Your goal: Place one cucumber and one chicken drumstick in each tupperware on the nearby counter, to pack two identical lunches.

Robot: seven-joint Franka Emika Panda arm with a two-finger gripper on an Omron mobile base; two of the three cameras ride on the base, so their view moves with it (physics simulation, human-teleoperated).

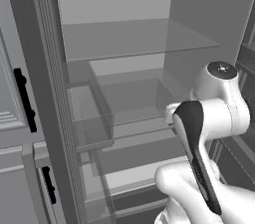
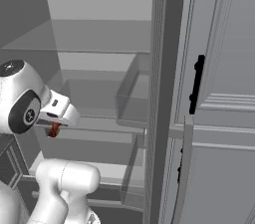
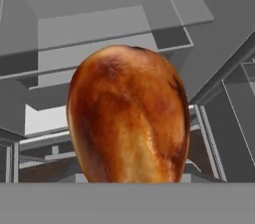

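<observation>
The chicken drumstick (image 3: pixel 128 116) looks glossy, browned and mottled; the fridge shelves (image 1: pixel 134 41) look translucent, smooth glass.

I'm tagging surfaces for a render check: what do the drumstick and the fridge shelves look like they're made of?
The chicken drumstick looks like roasted meat with glossy, mottled orange-brown skin, darker near its top. The fridge shelves look like clear glass or plastic: you can see the grey walls through them, though which one is unclear.
</observation>
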